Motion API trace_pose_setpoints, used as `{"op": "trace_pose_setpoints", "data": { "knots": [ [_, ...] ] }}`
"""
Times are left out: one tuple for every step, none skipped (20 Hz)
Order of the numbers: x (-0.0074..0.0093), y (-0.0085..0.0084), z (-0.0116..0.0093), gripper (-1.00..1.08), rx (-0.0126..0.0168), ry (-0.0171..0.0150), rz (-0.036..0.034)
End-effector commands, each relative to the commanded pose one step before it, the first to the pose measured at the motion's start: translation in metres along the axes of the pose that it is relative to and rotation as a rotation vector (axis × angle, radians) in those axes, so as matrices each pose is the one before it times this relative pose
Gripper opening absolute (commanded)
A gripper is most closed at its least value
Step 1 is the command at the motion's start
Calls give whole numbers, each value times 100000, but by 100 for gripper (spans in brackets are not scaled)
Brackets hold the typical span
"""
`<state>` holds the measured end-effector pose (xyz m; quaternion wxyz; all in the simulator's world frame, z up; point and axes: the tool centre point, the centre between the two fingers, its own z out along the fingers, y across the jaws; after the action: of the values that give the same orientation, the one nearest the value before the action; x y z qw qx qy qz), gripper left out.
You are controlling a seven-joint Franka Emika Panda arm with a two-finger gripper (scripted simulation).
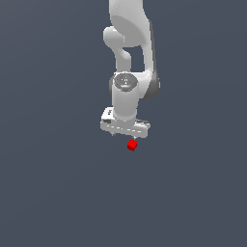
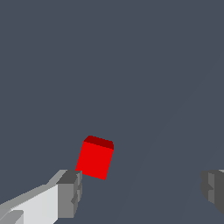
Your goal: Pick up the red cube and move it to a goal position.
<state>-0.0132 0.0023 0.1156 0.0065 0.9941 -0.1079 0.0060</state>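
The white arm (image 1: 129, 58) hung straight down with its wrist vertical, the gripper (image 1: 126, 135) spread wide and holding nothing. The red cube (image 1: 131, 144), tiny, bright and plain-faced, sat just below the gripper, close beside 1 finger (image 2: 70, 192) and tilted slightly askew.

plain slate-grey backdrop (image 1: 48, 193) (evenly lit)

The white arm comes down from above, its wrist turned straight downward. The hand (image 1: 125, 132) hangs at its end with both fingers (image 2: 70, 194) spread wide apart. In the wrist view the dark pads face each other across an open gap.
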Motion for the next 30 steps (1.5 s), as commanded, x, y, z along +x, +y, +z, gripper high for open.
{"op": "trace_pose_setpoints", "data": {
  "knots": [
    [-488,-750,1870,100,105,-322,5321],
    [-179,-302,752,100,57,-110,2174],
    [-168,-289,717,100,55,-104,2072],
    [-158,-278,682,100,55,-99,1966],
    [-146,-264,647,100,55,-94,1863],
    [-135,-252,610,100,55,-89,1755],
    [-125,-238,573,100,54,-85,1647],
    [-114,-225,535,100,53,-80,1535],
    [-104,-210,496,100,52,-74,1421],
    [-94,-194,455,100,50,-69,1304],
    [-83,-179,414,100,48,-63,1183],
    [-72,-162,372,100,46,-58,1065],
    [-62,-148,329,100,45,-53,939],
    [-50,-131,286,100,42,-47,818],
    [-39,-113,242,100,40,-42,695],
    [-31,-97,198,100,36,-35,567],
    [-21,-75,154,100,31,-29,446],
    [-14,-56,110,100,23,-21,315],
    [-9,-37,65,100,14,-13,182],
    [0,-8,21,100,6,-5,69],
    [0,0,0,-100,0,0,0],
    [0,0,0,-100,0,0,0],
    [0,0,0,-100,0,0,0],
    [0,0,0,-100,0,0,0],
    [0,0,0,-100,0,0,0],
    [0,0,0,-100,0,0,0],
    [0,0,0,-100,0,0,0],
    [0,0,0,-100,0,0,0],
    [0,0,0,-100,0,0,0],
    [0,0,0,-100,0,0,0]
  ]
}}
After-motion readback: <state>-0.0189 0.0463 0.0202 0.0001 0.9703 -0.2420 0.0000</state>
